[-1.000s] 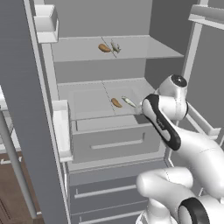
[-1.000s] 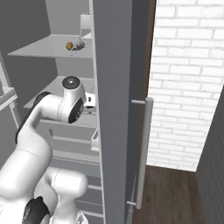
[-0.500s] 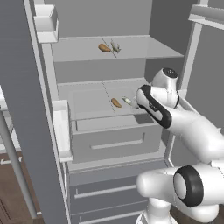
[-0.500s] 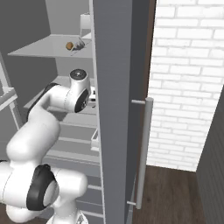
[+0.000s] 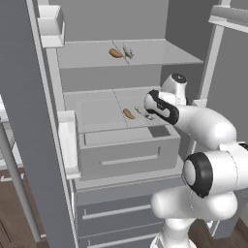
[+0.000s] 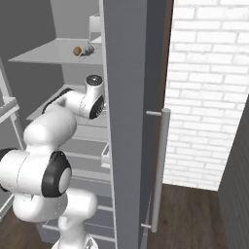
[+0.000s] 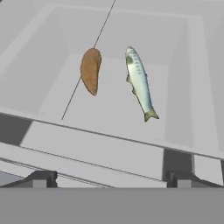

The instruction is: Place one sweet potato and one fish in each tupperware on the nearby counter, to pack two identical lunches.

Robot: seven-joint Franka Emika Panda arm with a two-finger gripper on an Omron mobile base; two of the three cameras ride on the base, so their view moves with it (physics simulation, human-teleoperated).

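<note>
I am reaching into an open fridge, my arm stretched toward its middle shelf [image 5: 97, 109], which sits centre-left in the left base view. On that shelf lie one sweet potato [image 5: 129, 114] and one fish [image 5: 142, 112], side by side and apart; in the hand view the sweet potato [image 7: 90, 70] is upper left of centre and the fish [image 7: 140, 82] just right of it, its tail toward the lower right, with a thin dark seam line running past the potato's left side. My gripper [image 7: 111, 178] shows its two finger tips [image 7: 39, 179] at the bottom corners of the hand view, spread wide and holding nothing, well short of both foods. The upper shelf [image 5: 155, 51] carries a second sweet potato [image 5: 115, 53] and a second fish [image 5: 128, 50] close together, near the top centre of the left base view; the right base view shows that pair small at upper left. Below the middle shelf is a partly open drawer [image 5: 128, 155] with a bar handle, its front standing between me and the shelf. The fridge door [image 6: 129, 116] fills the middle of the right base view, with a white brick wall [image 6: 204, 92] beyond it.
</note>
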